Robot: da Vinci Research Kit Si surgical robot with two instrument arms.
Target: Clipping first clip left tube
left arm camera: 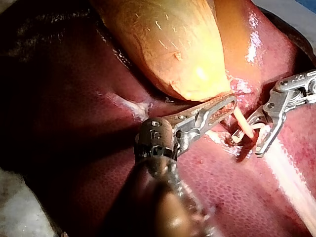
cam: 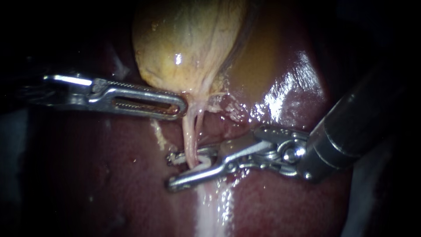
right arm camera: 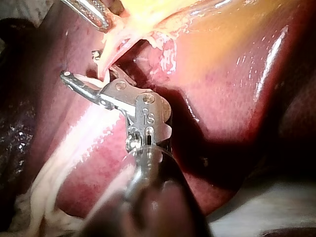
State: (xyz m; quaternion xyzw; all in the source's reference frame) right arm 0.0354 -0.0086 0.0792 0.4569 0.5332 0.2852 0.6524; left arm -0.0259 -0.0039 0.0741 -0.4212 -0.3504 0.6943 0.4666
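The yellow gallbladder point(cam: 184, 44) hangs over the dark red liver point(cam: 87, 175). Two thin pale tubes run down from its neck, side by side; the left tube point(cam: 189, 136) passes between the jaws of my right instrument point(cam: 172, 171). Those jaws stand apart, one on each side of the tube, with a white clip point(cam: 202, 165) lying in them. The right instrument point(left arm camera: 247, 146) straddles the tube point(left arm camera: 242, 121) in the left wrist view as well. My left instrument point(cam: 182, 106) has slotted jaws closed on the gallbladder's neck, holding it taut above the tubes.
A pale white band of tissue point(cam: 210, 210) runs down the liver below the right instrument's jaws. Wet, shiny liver point(cam: 285, 92) rises to the right of the gallbladder. The right instrument's thick dark shaft point(cam: 359, 123) fills the right side.
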